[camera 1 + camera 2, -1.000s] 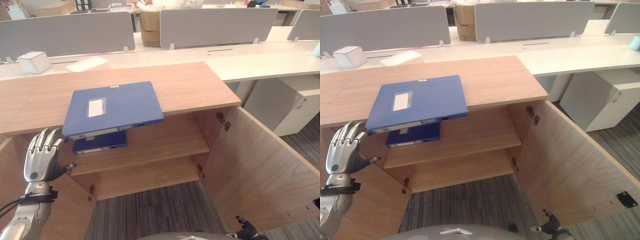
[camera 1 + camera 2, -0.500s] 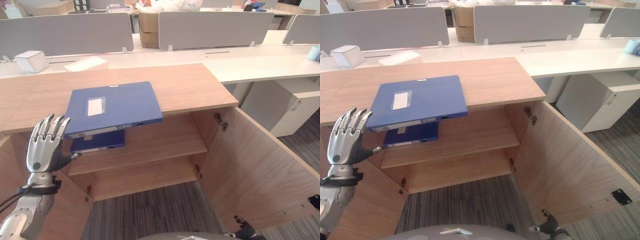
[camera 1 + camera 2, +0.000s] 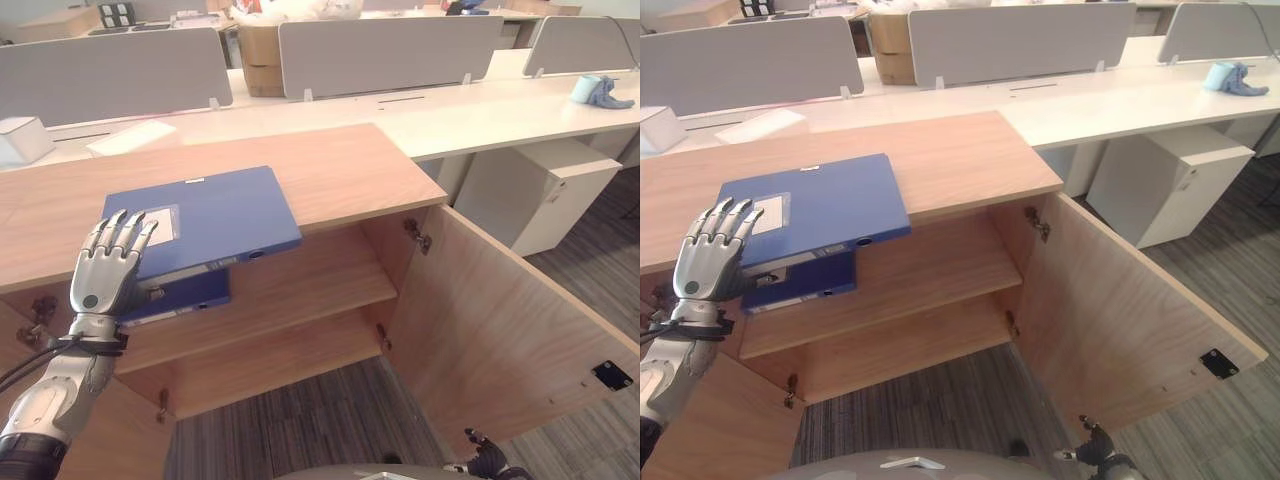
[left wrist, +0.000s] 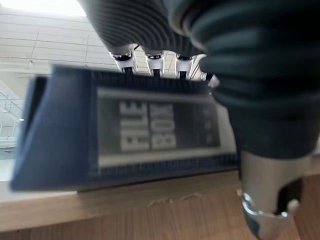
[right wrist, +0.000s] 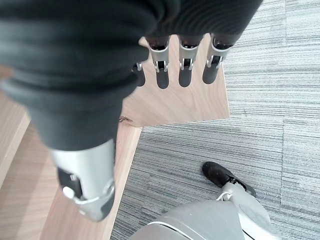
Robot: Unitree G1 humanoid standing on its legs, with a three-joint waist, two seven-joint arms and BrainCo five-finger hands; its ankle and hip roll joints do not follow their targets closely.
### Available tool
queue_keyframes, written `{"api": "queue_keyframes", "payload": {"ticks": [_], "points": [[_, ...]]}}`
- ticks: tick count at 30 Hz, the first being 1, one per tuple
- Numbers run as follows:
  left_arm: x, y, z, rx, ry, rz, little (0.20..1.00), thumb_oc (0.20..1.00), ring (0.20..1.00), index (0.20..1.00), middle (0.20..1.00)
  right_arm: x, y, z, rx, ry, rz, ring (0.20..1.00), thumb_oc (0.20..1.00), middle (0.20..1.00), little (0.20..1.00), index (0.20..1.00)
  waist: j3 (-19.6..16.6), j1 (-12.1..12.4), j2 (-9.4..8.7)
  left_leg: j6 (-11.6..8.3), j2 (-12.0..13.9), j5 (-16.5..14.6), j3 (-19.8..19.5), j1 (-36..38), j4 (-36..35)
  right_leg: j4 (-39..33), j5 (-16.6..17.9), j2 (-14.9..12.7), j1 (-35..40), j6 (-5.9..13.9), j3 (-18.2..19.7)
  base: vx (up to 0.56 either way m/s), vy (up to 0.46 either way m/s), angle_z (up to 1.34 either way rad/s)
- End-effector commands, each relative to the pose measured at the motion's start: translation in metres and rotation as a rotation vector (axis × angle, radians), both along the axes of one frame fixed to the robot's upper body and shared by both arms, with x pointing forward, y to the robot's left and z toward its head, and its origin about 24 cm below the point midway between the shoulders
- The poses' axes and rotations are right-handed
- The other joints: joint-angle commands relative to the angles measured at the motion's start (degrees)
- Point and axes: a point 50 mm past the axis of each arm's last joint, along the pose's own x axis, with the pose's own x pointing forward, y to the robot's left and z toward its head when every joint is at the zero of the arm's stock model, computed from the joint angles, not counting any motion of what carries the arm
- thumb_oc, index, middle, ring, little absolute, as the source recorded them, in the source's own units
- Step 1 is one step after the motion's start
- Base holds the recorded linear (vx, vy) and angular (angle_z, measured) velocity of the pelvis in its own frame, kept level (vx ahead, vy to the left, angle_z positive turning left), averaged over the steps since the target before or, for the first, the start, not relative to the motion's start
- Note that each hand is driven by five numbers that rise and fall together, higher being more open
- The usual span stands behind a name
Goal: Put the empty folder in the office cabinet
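Note:
A blue folder [image 3: 205,215] lies flat on the wooden cabinet top [image 3: 340,170], its near edge overhanging the front. My left hand [image 3: 108,265] rests over the folder's near left corner, open, with straight spread fingers on its cover and the thumb at the spine. In the left wrist view the labelled spine [image 4: 130,132] faces the palm and the fingertips [image 4: 152,62] reach past its top edge. A second blue folder [image 3: 185,295] lies on the upper shelf [image 3: 310,285] inside. My right hand [image 3: 487,462] hangs low by the floor, open, its fingers [image 5: 182,70] relaxed.
The cabinet's right door [image 3: 500,330] stands wide open, and the left door [image 3: 710,430] is open too. Behind are white desks with grey screens [image 3: 385,55], a white box [image 3: 15,140] and a cardboard box [image 3: 258,60]. A white pedestal [image 3: 540,190] stands to the right.
My left hand has risen from beside the cabinet's left door and come onto the folder's near left corner. The camera has shifted; the folder lies where it was.

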Motion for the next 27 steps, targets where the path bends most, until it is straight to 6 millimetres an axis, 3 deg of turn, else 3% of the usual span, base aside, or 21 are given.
{"api": "queue_keyframes", "payload": {"ticks": [1,5,6,7,19,20,22,23,24,27], "points": [[0.019,0.014,0.029,0.128,-0.089,0.029,1.0,1.0,1.0,1.0,1.0,0.034,-0.006,0.012,-0.009,-0.128,-0.014,1.0,1.0,1.0,1.0,1.0,0.6,-0.57,0.01,-1.03,0.86,-5.89,-2.38,1.88,0.11,0.72,0.19,-3.32,0.61,3.59,1.31,0.03,0.026,-0.14],[0.023,0.018,0.023,0.144,-0.057,0.056,1.0,1.0,1.0,1.0,1.0,0.034,-0.007,0.012,-0.008,-0.135,-0.02,1.0,1.0,1.0,1.0,1.0,0.52,-0.87,0.02,-0.98,0.7,-5.99,-1.96,2.05,0.11,0.76,0.28,-3.21,0.5,3.66,1.7,0.01,0.015,-0.09],[0.025,0.024,0.017,0.162,-0.013,0.088,0.407,0.407,0.407,0.407,0.407,0.035,-0.006,0.013,-0.007,-0.142,-0.017,1.0,1.0,1.0,1.0,1.0,0.43,-1.5,0.11,-0.93,0.58,-6.09,-1.54,2.3,0.11,0.84,0.42,-3.18,0.24,3.7,2.15,0.02,0.036,-0.2],[0.026,0.026,0.016,0.168,-0.001,0.095,0.2,0.2,0.2,0.2,0.2,0.035,-0.007,0.013,-0.005,-0.146,-0.02,1.0,1.0,1.0,1.0,1.0,0.4,-1.51,0.09,-0.9,0.54,-6.13,-1.41,2.38,0.11,0.86,0.46,-3.16,0.2,3.72,2.36,0.02,0.031,-0.13],[0.034,0.023,0.037,0.141,-0.086,0.066,0.2,0.2,0.2,0.2,0.2,0.033,-0.008,0.013,-0.014,-0.152,-0.038,1.0,1.0,1.0,1.0,1.0,0.08,-1.85,0.08,-0.77,0.26,-6.52,-0.96,3.19,0.11,0.95,0.62,-3.32,0.27,4.02,3.19,0.01,0.012,-0.04],[0.036,0.014,0.054,0.118,-0.164,0.019,0.2,0.2,0.2,0.2,0.2,0.033,-0.008,0.013,-0.015,-0.158,-0.042,1.0,1.0,1.0,1.0,1.0,0.06,-1.4,0.01,-0.69,0.2,-6.56,-1.23,3.16,0.11,0.93,0.6,-3.35,0.38,4.03,3.03,0.0,0.0,0.0],[0.036,0.014,0.054,0.118,-0.164,0.019,0.2,0.2,0.2,0.2,0.2,0.033,-0.008,0.013,-0.015,-0.158,-0.042,1.0,1.0,1.0,1.0,1.0,0.06,-1.4,0.01,-0.69,0.2,-6.56,-1.23,3.16,0.11,0.93,0.6,-3.35,0.38,4.03,3.03,0.0,0.0,0.0],[0.036,-0.001,0.086,0.053,-0.32,-0.061,0.2,0.2,0.2,0.2,0.2,0.033,-0.008,0.012,-0.022,-0.152,-0.043,1.0,1.0,1.0,1.0,1.0,0.01,-0.75,-0.17,-0.64,0.17,-6.53,-1.69,3.11,0.11,0.91,0.52,-3.5,0.59,3.98,2.67,0.0,0.0,0.0],[0.034,-0.004,0.095,0.023,-0.371,-0.082,0.2,0.2,0.2,0.2,0.2,0.034,-0.008,0.013,-0.023,-0.156,-0.041,1.0,1.0,1.0,1.0,1.0,-0.03,-0.62,-0.23,-0.63,0.14,-6.5,-1.87,3.12,0.11,0.89,0.51,-3.51,0.67,3.98,2.56,0.0,0.0,0.0],[0.032,-0.012,0.111,-0.047,-0.457,-0.13,0.2,0.2,0.2,0.2,0.2,0.035,-0.008,0.014,-0.022,-0.159,-0.031,1.0,1.0,1.0,1.0,1.0,0.03,-0.47,-0.33,-0.63,0.12,-6.41,-2.07,3.07,0.11,0.88,0.55,-3.61,0.7,3.95,2.29,-0.01,0.0,0.08]]}}
